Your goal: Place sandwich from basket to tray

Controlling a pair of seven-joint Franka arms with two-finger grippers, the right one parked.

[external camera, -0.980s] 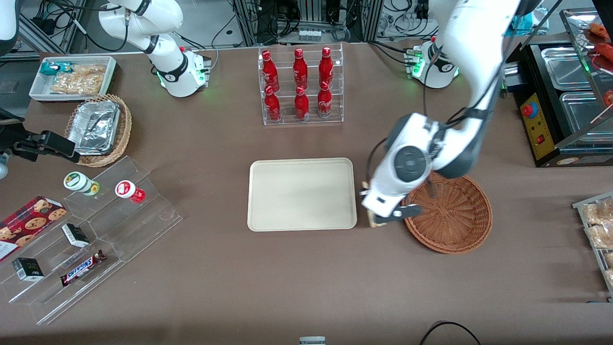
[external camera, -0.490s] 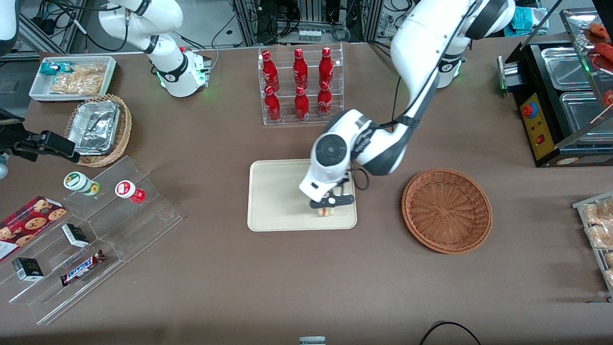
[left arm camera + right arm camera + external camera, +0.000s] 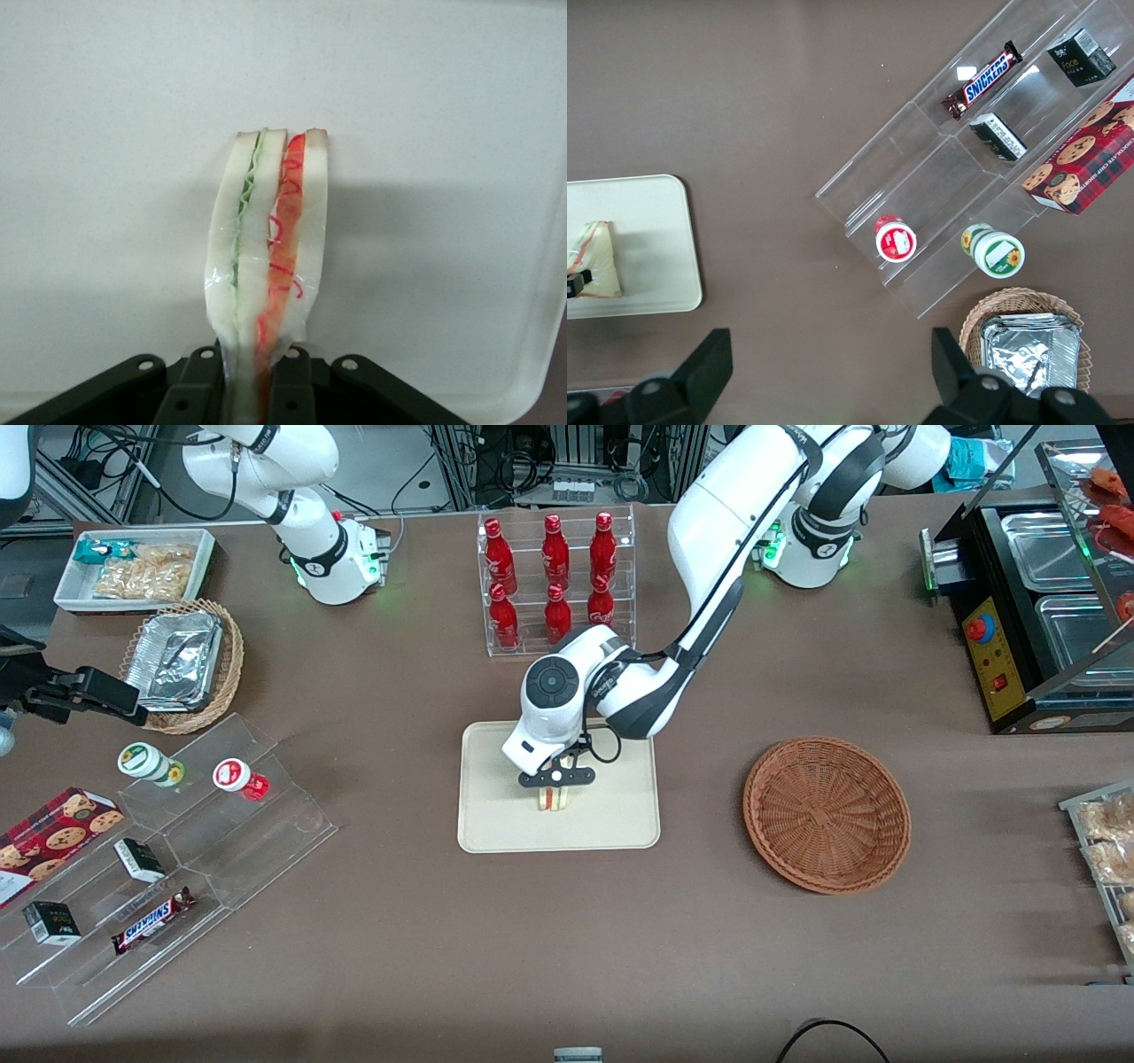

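Since a half-second ago our gripper has carried the sandwich farther over the tray, leaving the basket empty. Jaws pinch its bread faces (soft, light, slippery wrap), so we judge gentle pressure near the thick end best.

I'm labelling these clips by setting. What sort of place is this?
Likely a lab mock-up of a snack counter: a rack of red bottles, tiered snack stands, bare cabling. The gripper holds the sandwich over the tray.
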